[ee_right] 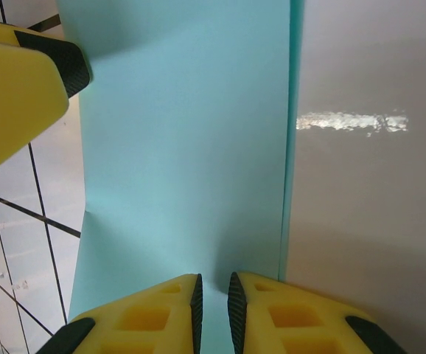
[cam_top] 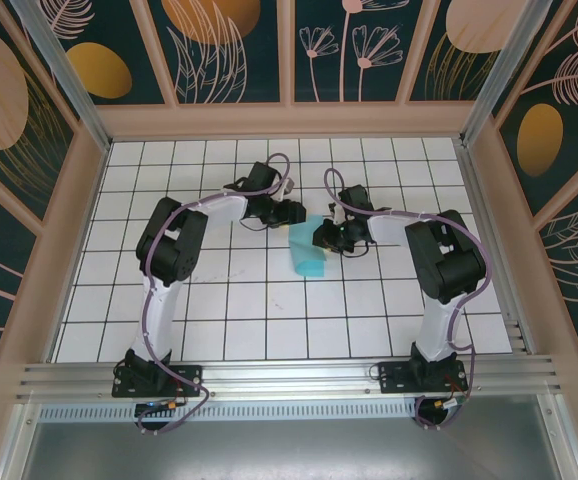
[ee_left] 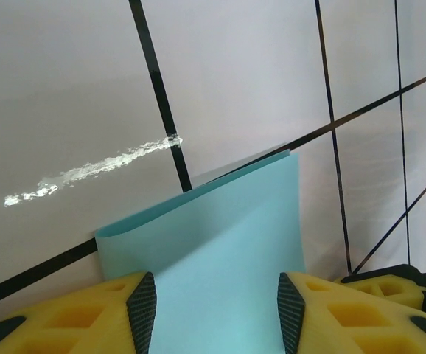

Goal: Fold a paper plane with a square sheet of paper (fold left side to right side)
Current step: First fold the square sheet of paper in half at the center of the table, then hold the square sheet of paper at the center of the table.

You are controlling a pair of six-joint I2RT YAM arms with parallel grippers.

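- I am holding my left gripper (ee_left: 215,311) low over the sheet of paper (ee_left: 213,243). Its fingers (ee_left: 141,310) are standing wide apart, and the turquoise paper is showing across the whole gap between them.
- I am keeping my right gripper (ee_right: 213,302) at the opposite side of the paper, with its fingers (ee_right: 170,310) drawn almost together. A slim slit is staying open between the pads and turquoise is showing in it. I cannot tell whether the pads are actually pinching the paper.
- The paper is lying near the middle of the table (cam_top: 249,320), as a narrow slanted strip between my two grippers.
- The paper is sitting doubled over on itself. From my left wrist, a rounded fold is running along its left side, and the upper layer's far edge is sitting slightly off the darker layer under it.
- From my right wrist, the paper's right edge is running straight, with a thin darker strip of the lower layer just beside it.
- A shiny streak (ee_left: 95,168) is glinting on the tabletop near the paper, apart from it.
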